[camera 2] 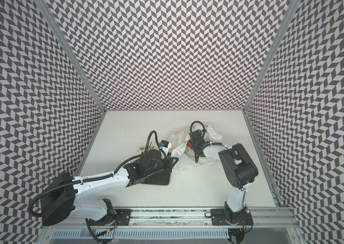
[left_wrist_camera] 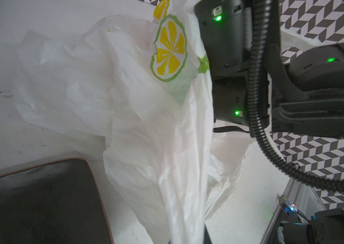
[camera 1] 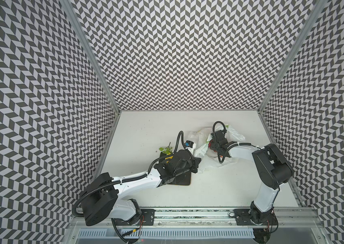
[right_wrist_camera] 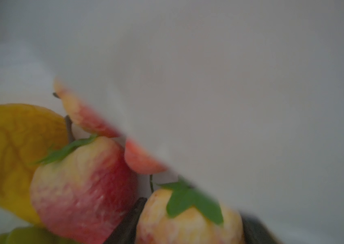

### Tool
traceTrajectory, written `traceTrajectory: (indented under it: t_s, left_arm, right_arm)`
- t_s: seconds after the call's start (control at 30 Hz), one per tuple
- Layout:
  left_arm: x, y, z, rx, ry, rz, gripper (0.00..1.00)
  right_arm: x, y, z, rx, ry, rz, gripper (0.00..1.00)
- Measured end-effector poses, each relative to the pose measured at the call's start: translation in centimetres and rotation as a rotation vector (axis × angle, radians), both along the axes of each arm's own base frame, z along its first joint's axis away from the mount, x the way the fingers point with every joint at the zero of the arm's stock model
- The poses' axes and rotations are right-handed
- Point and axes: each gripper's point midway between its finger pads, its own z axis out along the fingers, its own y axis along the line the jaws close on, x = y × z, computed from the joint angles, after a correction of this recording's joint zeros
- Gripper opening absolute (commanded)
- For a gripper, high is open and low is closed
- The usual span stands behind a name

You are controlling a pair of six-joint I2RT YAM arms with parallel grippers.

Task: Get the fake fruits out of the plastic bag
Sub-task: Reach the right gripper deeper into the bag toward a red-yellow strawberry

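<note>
Two arms bend inward over the counter (camera 1: 145,131). The left gripper (camera 1: 197,166) is clamped on the plastic bag (left_wrist_camera: 124,95) edge. The right gripper (right_wrist_camera: 194,209) dips inside the bag, fingers (right_wrist_camera: 124,224) flanking a peach (right_wrist_camera: 177,232); grip unclear. Blurred film half covers the other fake fruits (right_wrist_camera: 78,190).

Left arm (camera 1: 137,182): extends forward from its base, forearm low and angled toward the centre, wrist rolled onto its side. Left gripper (camera 1: 197,166): jaws closed, pinching a fold of the plastic bag (left_wrist_camera: 124,105). Right arm (camera 1: 241,152): elbow raised, forearm reaching toward the centre, wrist bent downward. Right gripper (right_wrist_camera: 192,208): inside the bag mouth. Its dark fingers (right_wrist_camera: 128,224) stand either side of a fake peach (right_wrist_camera: 188,230). Whether they clamp it cannot be determined.
</note>
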Motion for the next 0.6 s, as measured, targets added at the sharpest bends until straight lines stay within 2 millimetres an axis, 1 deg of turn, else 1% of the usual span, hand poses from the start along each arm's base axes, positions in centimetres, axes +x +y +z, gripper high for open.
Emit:
traceTrajectory:
  t_s: [0.17,0.3,0.47,0.6]
  left_arm:
    - [0.1,0.1,0.0,-0.003,0.002,0.012,0.08]
    - [0.4,0.3,0.1,-0.009,0.007,0.039,0.08]
    - [0.7,0.4,0.2,-0.014,0.003,0.058,0.08]
    - [1.1,0.6,0.3,-0.014,-0.001,0.069,0.08]
  right_arm:
    - [-0.3,0.9,3.2,0.071,-0.068,0.052,0.52]
    - [-1.3,1.4,5.2,0.122,-0.114,0.095,0.51]
    - [-3.4,2.0,6.0,0.175,-0.127,0.16,0.51]
    - [-5.7,2.4,6.7,0.219,-0.137,0.225,0.51]
